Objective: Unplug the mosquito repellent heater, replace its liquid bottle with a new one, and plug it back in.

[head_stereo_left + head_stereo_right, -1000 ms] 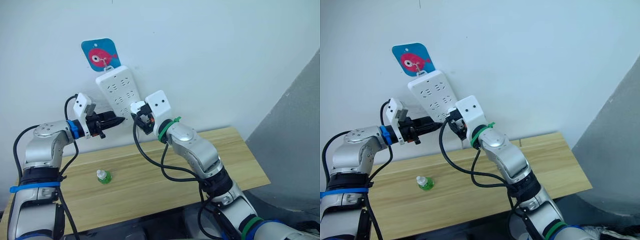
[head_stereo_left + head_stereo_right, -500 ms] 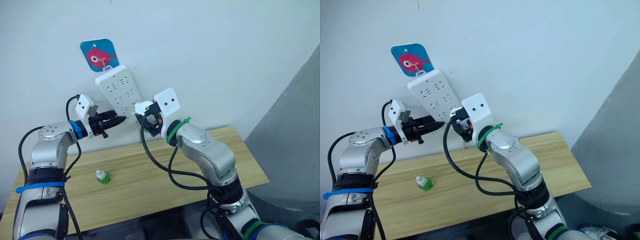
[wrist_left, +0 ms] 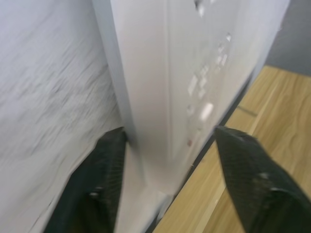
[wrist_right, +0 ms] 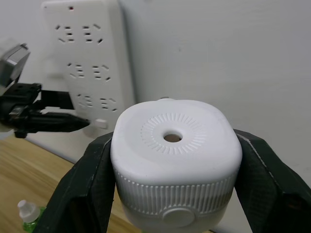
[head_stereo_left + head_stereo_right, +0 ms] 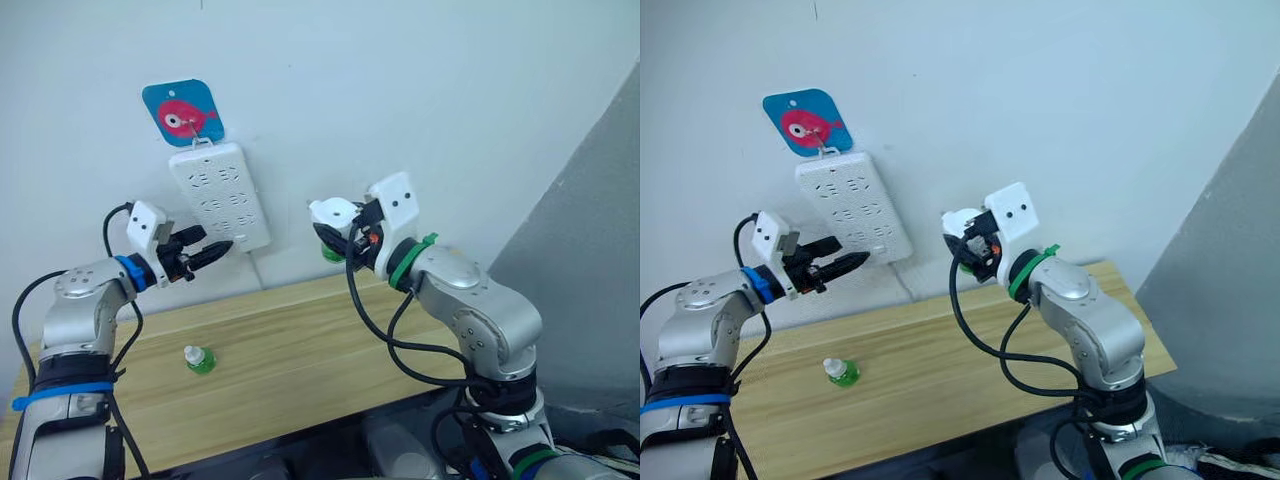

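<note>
— Holding the heater (image 4: 176, 160) clear of the power strip (image 5: 218, 196), is the right gripper (image 5: 338, 238) clamped?
— Yes; the left gripper (image 5: 212, 251) straddles the strip's lower end, fingers (image 3: 104, 189) spread.

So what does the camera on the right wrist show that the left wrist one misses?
The right wrist view shows the mosquito repellent heater clamped in the right gripper, a small green bottle on the wooden table, and the left gripper at the power strip's lower edge. The left wrist view gives a close look along the left gripper's own black fingers, one on either side of that strip's end. Both show the white power strip, the wall behind it and the table.
</note>
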You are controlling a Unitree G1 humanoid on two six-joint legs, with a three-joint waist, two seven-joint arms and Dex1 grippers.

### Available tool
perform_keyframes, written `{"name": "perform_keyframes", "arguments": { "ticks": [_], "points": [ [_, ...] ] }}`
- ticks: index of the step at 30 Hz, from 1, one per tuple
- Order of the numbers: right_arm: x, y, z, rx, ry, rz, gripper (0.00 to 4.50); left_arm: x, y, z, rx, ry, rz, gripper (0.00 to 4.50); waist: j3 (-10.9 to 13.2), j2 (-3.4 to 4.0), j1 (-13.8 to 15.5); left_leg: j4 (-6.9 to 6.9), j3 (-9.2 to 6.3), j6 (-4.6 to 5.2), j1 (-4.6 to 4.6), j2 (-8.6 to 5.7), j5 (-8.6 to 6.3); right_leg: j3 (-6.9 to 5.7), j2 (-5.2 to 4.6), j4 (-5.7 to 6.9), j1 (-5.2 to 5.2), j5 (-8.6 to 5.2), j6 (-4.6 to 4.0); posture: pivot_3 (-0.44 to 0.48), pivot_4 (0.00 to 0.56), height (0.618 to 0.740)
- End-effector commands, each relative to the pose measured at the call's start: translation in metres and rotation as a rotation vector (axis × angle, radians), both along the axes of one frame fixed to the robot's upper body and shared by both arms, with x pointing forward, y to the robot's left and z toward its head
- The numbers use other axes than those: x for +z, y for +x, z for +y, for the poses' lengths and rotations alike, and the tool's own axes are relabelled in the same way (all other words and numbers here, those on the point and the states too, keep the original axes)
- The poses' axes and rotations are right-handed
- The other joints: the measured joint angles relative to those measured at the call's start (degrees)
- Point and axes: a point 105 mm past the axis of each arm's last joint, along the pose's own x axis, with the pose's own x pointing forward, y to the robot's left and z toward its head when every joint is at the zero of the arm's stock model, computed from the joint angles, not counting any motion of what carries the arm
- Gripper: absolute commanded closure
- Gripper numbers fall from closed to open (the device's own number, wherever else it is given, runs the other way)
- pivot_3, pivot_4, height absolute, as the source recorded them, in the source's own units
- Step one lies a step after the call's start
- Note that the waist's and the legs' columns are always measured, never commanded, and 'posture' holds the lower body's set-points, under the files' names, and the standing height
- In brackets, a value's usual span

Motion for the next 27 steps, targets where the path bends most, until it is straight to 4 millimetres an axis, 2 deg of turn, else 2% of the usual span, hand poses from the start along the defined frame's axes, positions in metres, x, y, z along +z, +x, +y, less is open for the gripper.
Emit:
{"name": "perform_keyframes", "arguments": {
  "ticks": [1, 2, 6, 10, 13, 16, 19, 23, 27],
  "points": [
    [0.018, -0.005, -0.005, 0.027, 0.056, -0.069, 1.56, 0.021, -0.009, 0.013, 0.047, 0.085, -0.125, 0.32, -0.03, -0.04, 0.33, 0.00, 0.01, 0.00, -0.04, 0.00, 0.00, 0.00, -0.06, 0.01, -0.05, 0.04, -0.07, -0.186, 0.049, 0.736],
    [0.018, -0.005, -0.006, 0.029, 0.057, -0.070, 1.56, 0.021, -0.012, 0.015, 0.055, 0.100, -0.133, 0.01, -0.04, -0.06, 0.49, -0.01, 0.03, 0.00, -0.08, 0.00, 0.00, 0.02, -0.22, 0.02, -0.11, 0.05, -0.08, -0.172, 0.046, 0.736],
    [0.024, -0.010, -0.009, 0.091, 0.092, -0.082, 1.56, 0.039, -0.033, 0.019, 0.046, 0.156, -0.245, 0.00, -0.05, -0.09, 1.35, 0.00, 0.07, -0.01, -0.07, -0.01, 0.01, 0.04, -0.26, 0.12, -0.15, 0.05, -0.09, -0.149, 0.045, 0.736],
    [0.032, -0.014, -0.011, 0.146, 0.150, -0.089, 1.56, 0.046, -0.055, 0.002, 0.014, 0.154, -0.310, 0.00, -0.06, -0.10, 2.59, 0.03, 0.07, -0.01, -0.07, -0.01, 0.01, 0.03, -0.26, 0.13, -0.14, 0.02, -0.03, -0.133, 0.048, 0.736],
    [0.036, -0.018, -0.014, 0.176, 0.208, -0.067, 1.56, 0.038, -0.074, -0.022, -0.031, 0.176, -0.331, 0.00, -0.07, -0.10, 3.24, 0.04, 0.13, -0.01, -0.05, 0.00, 0.01, 0.08, -0.26, 0.12, -0.11, -0.02, 0.04, -0.133, 0.048, 0.736],
    [0.037, -0.020, -0.018, 0.180, 0.272, -0.032, 1.56, 0.034, -0.093, -0.051, -0.080, 0.122, -0.336, 0.00, -0.10, -0.16, 3.66, 0.07, 0.16, -0.01, -0.07, 0.00, 0.01, 0.10, -0.27, 0.11, -0.10, 0.00, 0.01, -0.133, 0.048, 0.736],
    [0.040, -0.020, -0.021, 0.175, 0.367, 0.014, 1.56, 0.034, -0.102, -0.082, -0.147, 0.037, -0.326, 0.00, -0.12, -0.18, 4.46, 0.12, 0.17, -0.01, -0.07, -0.03, 0.01, 0.10, -0.21, 0.13, -0.09, -0.02, 0.03, -0.138, 0.054, 0.736],
    [0.044, -0.019, -0.024, 0.169, 0.531, 0.101, 1.56, 0.045, -0.100, -0.121, -0.257, -0.093, -0.322, 0.00, -0.12, -0.17, 4.82, 0.22, 0.14, -0.01, 0.03, -0.04, 0.01, 0.09, 0.07, 0.16, 0.05, -0.11, 0.18, -0.138, 0.059, 0.736],
    [0.046, -0.018, -0.030, 0.168, 0.641, 0.174, 1.56, 0.058, -0.087, -0.140, -0.318, -0.144, -0.368, 0.00, -0.13, -0.13, 4.65, 0.24, 0.14, -0.01, 0.15, -0.02, 0.01, 0.09, 0.15, 0.17, 0.20, -0.11, 0.18, -0.152, 0.059, 0.736]
  ]
}}
